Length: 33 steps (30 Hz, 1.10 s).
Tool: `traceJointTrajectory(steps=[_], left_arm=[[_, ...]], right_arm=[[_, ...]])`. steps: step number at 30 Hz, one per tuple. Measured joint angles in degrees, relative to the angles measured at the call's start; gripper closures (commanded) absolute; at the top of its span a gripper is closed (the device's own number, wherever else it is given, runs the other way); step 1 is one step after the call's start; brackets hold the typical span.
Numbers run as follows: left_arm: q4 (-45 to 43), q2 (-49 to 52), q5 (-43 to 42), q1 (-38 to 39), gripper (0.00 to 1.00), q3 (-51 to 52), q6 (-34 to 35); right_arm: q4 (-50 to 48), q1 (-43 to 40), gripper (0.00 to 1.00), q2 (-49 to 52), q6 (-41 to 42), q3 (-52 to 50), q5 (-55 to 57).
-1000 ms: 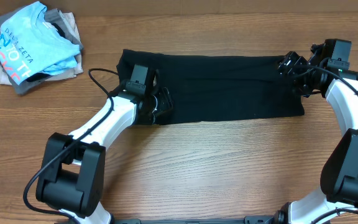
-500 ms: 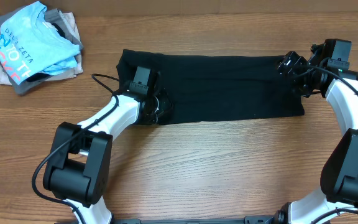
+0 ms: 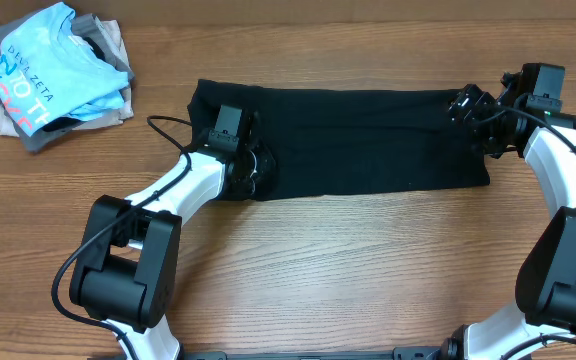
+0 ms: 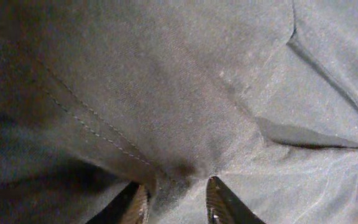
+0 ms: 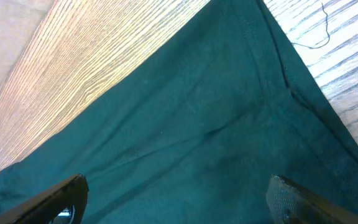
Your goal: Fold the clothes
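Observation:
The black garment lies flat on the wooden table as a long, folded strip. My left gripper is at its lower left corner. In the left wrist view the fingers are still open, closing on a small ridge of the black fabric between them. My right gripper is over the garment's right end. In the right wrist view its fingers are spread wide over the fabric and hold nothing. No white label shows.
A pile of other clothes sits at the far left corner: a light blue tee with lettering on top of grey and beige garments. Bare wooden table runs along the front of the black garment.
My left arm's base and elbow swung right, and the left gripper settled slightly closer onto the garment's lower left corner. The right arm and the garment have not moved.

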<state>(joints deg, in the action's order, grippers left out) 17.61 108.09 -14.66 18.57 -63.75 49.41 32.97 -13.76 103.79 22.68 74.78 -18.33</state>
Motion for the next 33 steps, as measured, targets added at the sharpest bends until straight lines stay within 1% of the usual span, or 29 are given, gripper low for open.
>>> traceJointTrajectory(steps=[6,7,13,19,25,33], left_arm=[[-0.48,0.02,1.64,0.00,0.94,0.00,-0.22],[-0.98,0.02,1.84,0.00,0.96,0.00,-0.33],[-5.77,0.02,2.58,0.00,0.96,-0.22,-2.16],[-6.99,0.02,3.85,0.00,0.96,-2.36,-5.03],[-9.42,0.04,7.67,0.00,0.96,-5.53,-8.11],[-13.99,0.04,13.90,0.00,0.96,-6.05,-10.71]], right_arm=[[0.33,0.00,0.04,0.00,0.00,0.00,0.35],[0.37,0.00,0.04,0.00,0.00,0.00,0.35],[0.55,0.00,0.04,0.00,-0.02,0.00,0.37],[0.61,0.00,0.04,0.00,0.00,0.00,0.37],[0.61,0.00,0.04,0.00,-0.02,0.00,0.37],[0.63,0.00,0.04,0.00,0.00,0.00,0.39]])
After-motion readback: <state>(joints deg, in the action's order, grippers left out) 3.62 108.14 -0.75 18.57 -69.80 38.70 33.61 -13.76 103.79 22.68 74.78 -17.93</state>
